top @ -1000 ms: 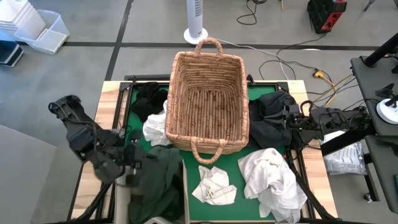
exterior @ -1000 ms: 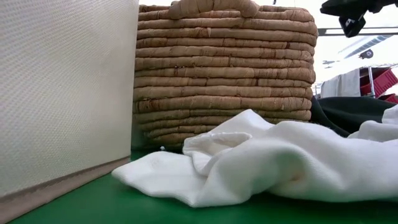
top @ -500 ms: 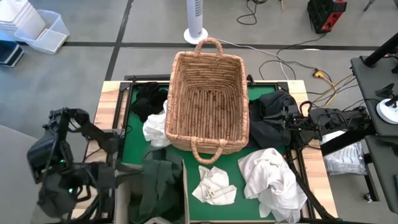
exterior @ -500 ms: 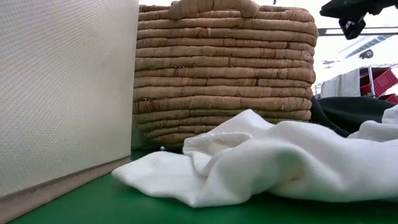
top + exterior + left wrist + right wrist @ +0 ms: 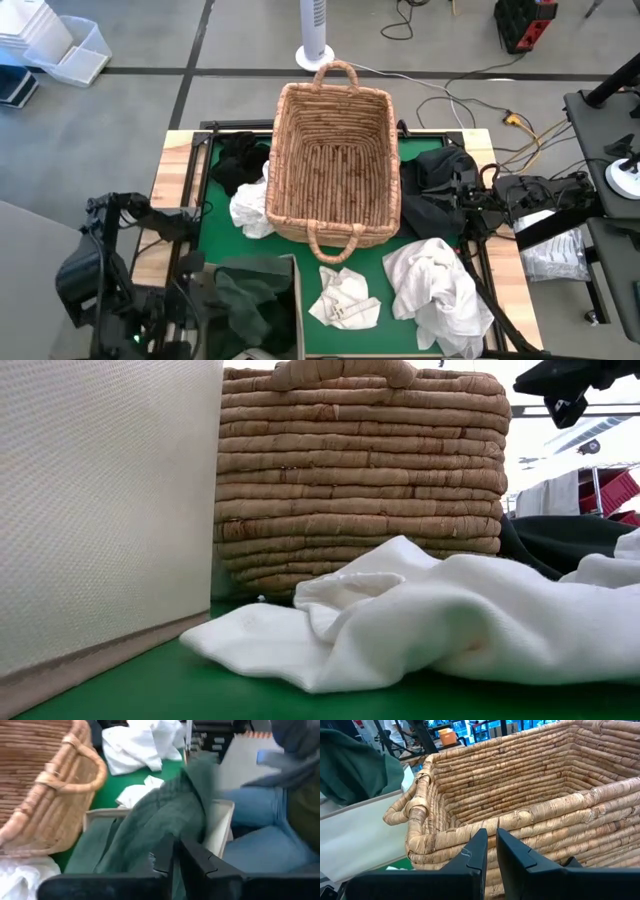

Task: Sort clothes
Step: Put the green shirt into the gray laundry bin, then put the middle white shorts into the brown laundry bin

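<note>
A dark green garment (image 5: 250, 300) lies bunched in the beige fabric bin (image 5: 297, 285) at the table's near left; in the left wrist view the garment (image 5: 165, 815) drapes over the bin's rim (image 5: 220, 825). My left gripper (image 5: 176, 857) is shut at its near end. My right gripper (image 5: 490, 852) is shut and empty, level with the wicker basket's (image 5: 335, 160) right wall, above a black garment (image 5: 435, 190). White garments (image 5: 440, 285) (image 5: 345, 298) (image 5: 250, 210) and another black one (image 5: 235, 160) lie on the green mat. My left gripper is empty, above the dark green garment (image 5: 152, 842). The garment lies at the table's near left side. The cloth runs slack across the bin and over its rim.
The tall wicker basket (image 5: 360, 470) fills the table's middle, with the bin's wall (image 5: 100, 510) close at its near left. A person in blue jeans (image 5: 260, 835) sits just beyond the table's near edge. A bare green strip (image 5: 380, 260) lies between the white garments.
My left arm has drawn back toward the table's near left corner and risen a little. The dark green garment, spread over the mat and the bin's edge a second ago, has been pulled along and is now gathered inside the bin.
</note>
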Controlling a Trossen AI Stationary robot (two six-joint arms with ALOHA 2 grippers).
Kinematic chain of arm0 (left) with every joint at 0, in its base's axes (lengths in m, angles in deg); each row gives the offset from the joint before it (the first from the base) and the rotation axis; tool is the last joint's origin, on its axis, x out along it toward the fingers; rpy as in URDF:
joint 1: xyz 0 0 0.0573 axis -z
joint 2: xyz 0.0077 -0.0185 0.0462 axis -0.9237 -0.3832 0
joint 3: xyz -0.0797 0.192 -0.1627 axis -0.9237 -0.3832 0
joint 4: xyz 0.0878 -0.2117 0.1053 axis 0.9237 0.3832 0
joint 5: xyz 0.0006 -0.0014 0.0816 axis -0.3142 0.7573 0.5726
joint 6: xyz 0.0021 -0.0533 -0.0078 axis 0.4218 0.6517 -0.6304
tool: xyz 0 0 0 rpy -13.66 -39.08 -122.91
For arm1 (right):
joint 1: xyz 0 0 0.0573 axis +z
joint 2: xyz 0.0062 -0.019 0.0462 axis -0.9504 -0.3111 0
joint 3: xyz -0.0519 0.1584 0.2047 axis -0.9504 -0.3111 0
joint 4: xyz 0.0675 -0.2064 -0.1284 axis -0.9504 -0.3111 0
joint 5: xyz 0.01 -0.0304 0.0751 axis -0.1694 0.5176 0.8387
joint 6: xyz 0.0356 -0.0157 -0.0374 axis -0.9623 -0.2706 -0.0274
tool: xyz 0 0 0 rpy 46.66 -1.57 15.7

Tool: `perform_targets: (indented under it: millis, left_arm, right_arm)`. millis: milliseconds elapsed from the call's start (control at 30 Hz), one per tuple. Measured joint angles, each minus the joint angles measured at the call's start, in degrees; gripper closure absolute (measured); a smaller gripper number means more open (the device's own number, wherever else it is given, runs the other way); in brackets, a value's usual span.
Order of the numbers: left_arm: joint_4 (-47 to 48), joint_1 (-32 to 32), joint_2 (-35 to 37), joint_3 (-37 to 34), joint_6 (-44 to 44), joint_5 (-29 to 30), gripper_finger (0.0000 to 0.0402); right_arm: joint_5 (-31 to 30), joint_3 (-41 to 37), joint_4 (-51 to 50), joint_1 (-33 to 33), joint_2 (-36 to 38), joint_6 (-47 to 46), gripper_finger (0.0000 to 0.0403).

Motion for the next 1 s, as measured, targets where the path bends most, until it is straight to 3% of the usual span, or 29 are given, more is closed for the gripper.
perform_targets:
  millis: [300, 433, 667, 1000]
  left_arm:
    - [1.4, -1.8, 0.7, -3.4, 3.5, 0.8, 0.0329]
    - [1.4, -3.6, 1.1, -5.2, 0.4, 4.1, 0.0306]
    - [1.4, -7.6, 2.3, -10.1, -6.7, 4.2, 0.029]
    - [1.4, -14.3, 12.5, -28.4, -8.0, 8.3, 0.029]
  right_arm:
    - [0.0, -0.3, 0.0, 0.0, 0.0, 0.0, 0.0371]
    - [0.0, -0.3, 0.0, 0.0, 0.0, 0.0, 0.0371]
    - [0.0, -0.4, 0.0, 0.0, 0.0, 0.1, 0.0371]
    - [-0.1, -0.5, 0.1, 0.0, 0.0, 1.0, 0.0371]
